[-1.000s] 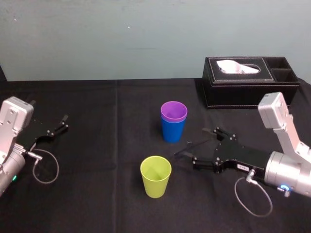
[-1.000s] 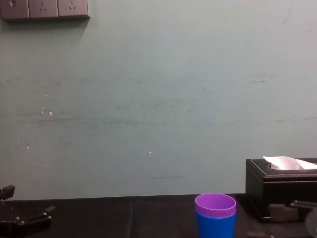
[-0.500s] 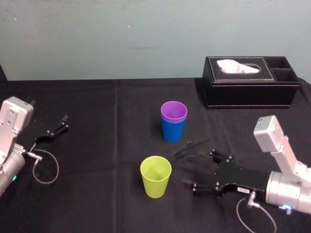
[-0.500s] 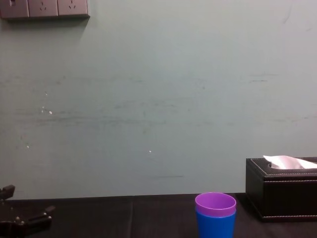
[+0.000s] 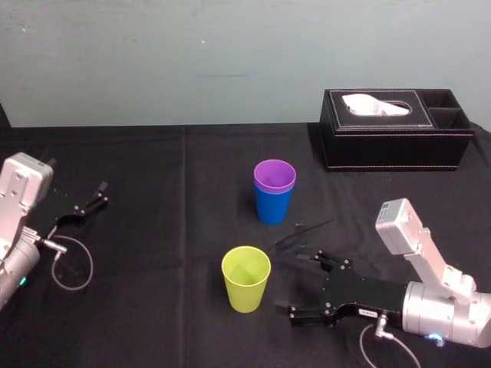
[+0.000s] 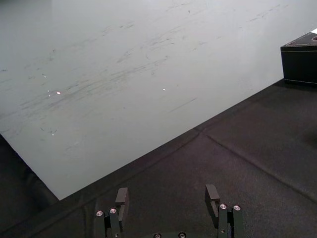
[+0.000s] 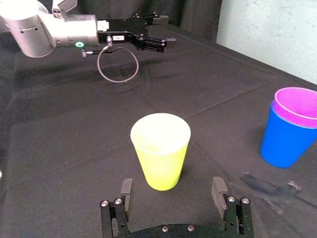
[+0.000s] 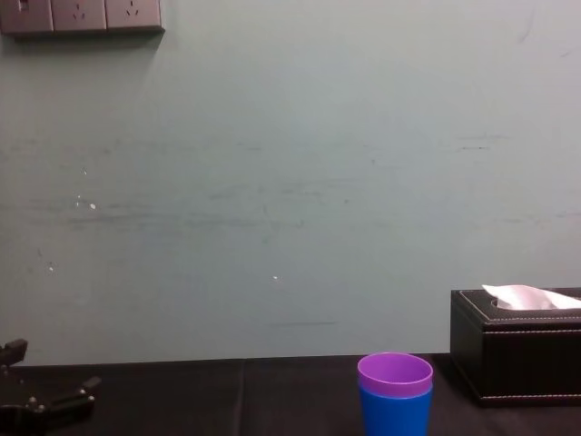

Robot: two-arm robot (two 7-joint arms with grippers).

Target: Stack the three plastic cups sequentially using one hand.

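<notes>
Head view: the right pincer [image 5: 299,282], spread wide, sits low over the black bench [image 5: 153,161], just beside the yellow-green cup [image 5: 245,277] but apart from it. Farther back, the purple cup [image 5: 274,175] is nested in the blue cup [image 5: 272,207]. The left pincer [image 5: 84,203] is parked at the left, also spread.

Left wrist view: its fingers frame bare cloth.

Right wrist view: the yellow-green cup stands upright, ahead of the gap.

Chest view: the nested pair stands beside the tissue box [image 8: 513,359].

If one finger arrives first, this light cup would likely tip or skid.
</notes>
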